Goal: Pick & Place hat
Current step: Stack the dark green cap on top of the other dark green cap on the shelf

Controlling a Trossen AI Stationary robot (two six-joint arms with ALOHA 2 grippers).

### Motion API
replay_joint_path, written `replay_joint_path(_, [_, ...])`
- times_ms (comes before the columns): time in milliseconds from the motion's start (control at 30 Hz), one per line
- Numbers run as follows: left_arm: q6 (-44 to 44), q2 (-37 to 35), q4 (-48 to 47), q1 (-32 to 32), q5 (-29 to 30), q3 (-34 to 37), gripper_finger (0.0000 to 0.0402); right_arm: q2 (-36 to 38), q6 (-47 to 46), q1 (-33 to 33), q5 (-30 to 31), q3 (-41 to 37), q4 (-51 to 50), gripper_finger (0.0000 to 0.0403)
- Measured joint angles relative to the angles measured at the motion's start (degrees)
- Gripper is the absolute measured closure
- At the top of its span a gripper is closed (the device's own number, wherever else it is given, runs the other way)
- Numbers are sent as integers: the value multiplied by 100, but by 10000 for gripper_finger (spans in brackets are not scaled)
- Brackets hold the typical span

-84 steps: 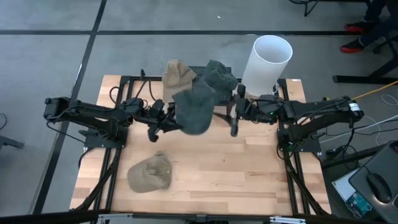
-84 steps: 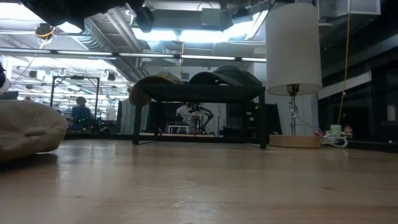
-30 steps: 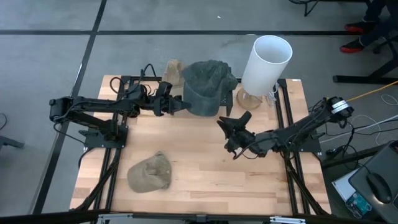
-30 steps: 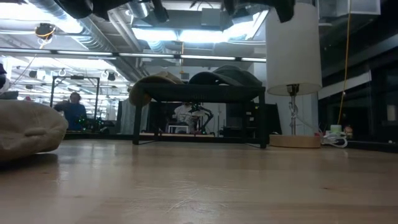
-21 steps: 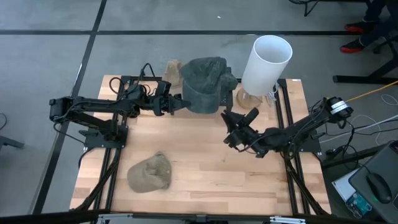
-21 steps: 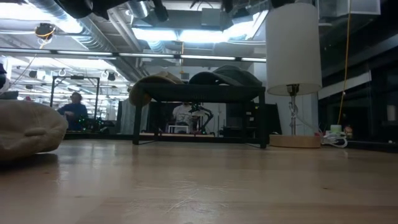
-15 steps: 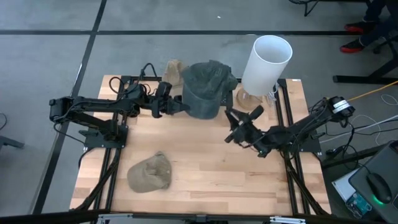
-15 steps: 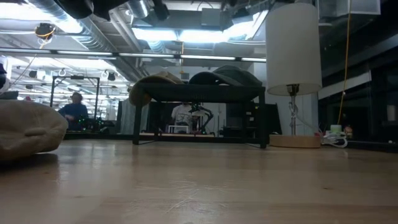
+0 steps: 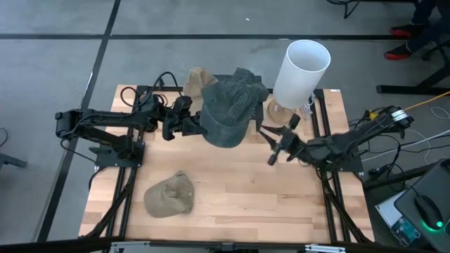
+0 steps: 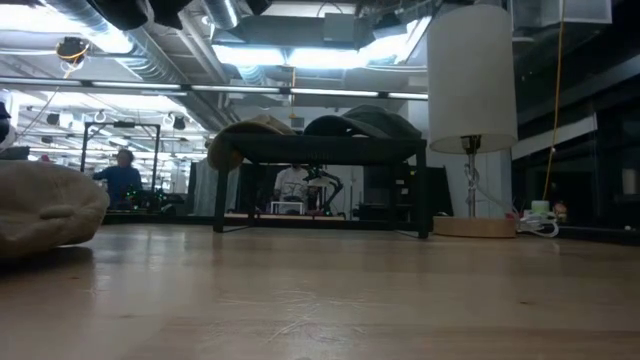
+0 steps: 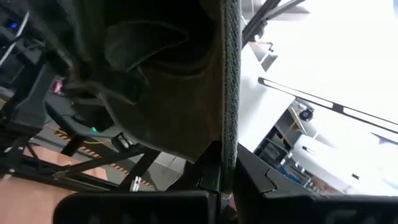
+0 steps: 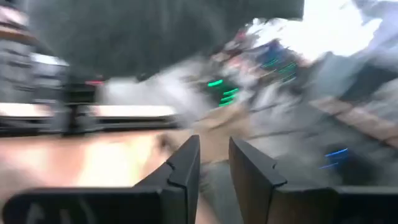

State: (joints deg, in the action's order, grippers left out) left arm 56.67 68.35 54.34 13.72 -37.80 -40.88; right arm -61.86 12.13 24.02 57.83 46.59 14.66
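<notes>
Seen from above, the left gripper (image 9: 191,127) reaches toward the table's middle and pinches the edge of a dark grey hat (image 9: 226,114), holding it up in the air in front of a low black rack (image 10: 320,150) at the far side of the wooden table (image 9: 246,204). The left wrist view shows its fingers pressed together on the hat's brim (image 11: 229,93). The right gripper (image 9: 271,150) hangs over the table to the right of the hat, empty, its fingers (image 12: 183,165) a narrow gap apart. A tan hat (image 9: 170,195) lies on the table's near left. A white lamp (image 9: 301,70) stands at the far right.
</notes>
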Motion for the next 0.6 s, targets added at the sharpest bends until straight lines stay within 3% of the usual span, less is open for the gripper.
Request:
replay_joint_path(133, [-24,-6,-6,0,-127,0,389,597,-2240,-467,-1008,0,-1813,316])
replay_joint_path(233, [-176,-6,-6,2,-207,0,389,680,-3148,-735,-1837,0,-2275,316])
replay_joint_path(333, [-316,-6,-6,2,-345,0,389,578,-3292,-912,-2716,0,-2159,316])
replay_joint_path(600, [-392,-4,-8,-2,-422,0,389,300,-3122,-1498,-4360,0,-1358,316])
